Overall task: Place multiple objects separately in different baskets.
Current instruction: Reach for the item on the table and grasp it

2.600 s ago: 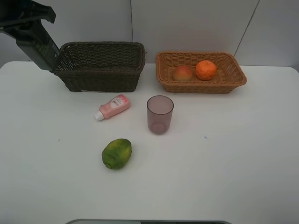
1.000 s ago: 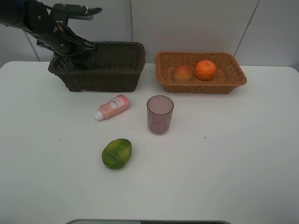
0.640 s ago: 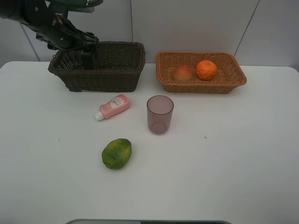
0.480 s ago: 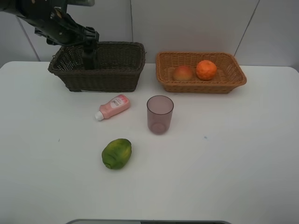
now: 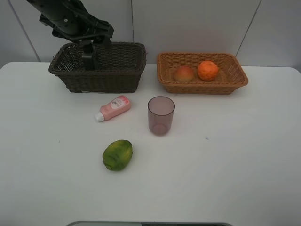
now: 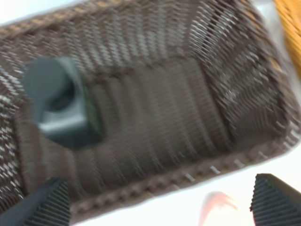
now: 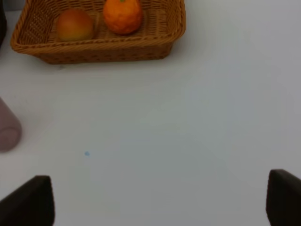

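Hanging over bare white counter (image 5: 235, 165), to the right of the translucent purple cup (image 5: 161, 115) and nearer than it, the right gripper (image 7: 155, 197) has its fingers spread wide and empty. In front and left of the cup lies the knobbly green fruit (image 5: 117, 155). Just left of the cup the smooth pink tube (image 5: 113, 108) lies on its side, white cap pointing left and slightly nearer. Behind the cup to the right sits the shallow, finely woven tan basket (image 5: 235, 81), with the red-yellow fruit (image 5: 184, 73) and the orange (image 5: 207, 70) side by side. Behind and left is the deeper, coarser dark basket (image 5: 113, 77), with the dark green pump bottle (image 5: 88, 57) standing at its left end. The left gripper (image 6: 157, 197) hangs above it, fingers wide, holding nothing.
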Robot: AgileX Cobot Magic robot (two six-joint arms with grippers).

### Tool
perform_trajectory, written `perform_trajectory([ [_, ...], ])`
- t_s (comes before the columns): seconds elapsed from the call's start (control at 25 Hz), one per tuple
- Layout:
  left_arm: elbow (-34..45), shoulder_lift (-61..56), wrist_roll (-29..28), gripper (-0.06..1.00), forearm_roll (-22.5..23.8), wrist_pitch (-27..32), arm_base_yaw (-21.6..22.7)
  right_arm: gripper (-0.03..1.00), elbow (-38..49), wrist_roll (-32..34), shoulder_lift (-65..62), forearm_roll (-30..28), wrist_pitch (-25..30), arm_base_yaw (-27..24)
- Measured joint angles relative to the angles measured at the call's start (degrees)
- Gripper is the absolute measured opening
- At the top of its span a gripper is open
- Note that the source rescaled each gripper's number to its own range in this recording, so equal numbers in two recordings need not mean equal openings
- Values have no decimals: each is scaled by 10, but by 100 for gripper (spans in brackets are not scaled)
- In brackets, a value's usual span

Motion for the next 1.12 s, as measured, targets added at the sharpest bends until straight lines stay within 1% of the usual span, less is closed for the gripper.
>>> perform_trajectory([
  [0.32,0,-4,24,99,-2,116,-77,100,0,0,0,0,0,0],
  [0.52,0,-4,25,99,-11,163,-108,100,0,0,0,0,0,0],
  [0.64,0,-4,17,99,-14,171,-118,100,0,0,0,0,0,0],
  [0.8,0,-4,7,99,-24,173,-118,100,0,0,0,0,0,0],
  [1.12,14,7,5,99,-26,173,-118,100,0,0,0,0,0,0],
])
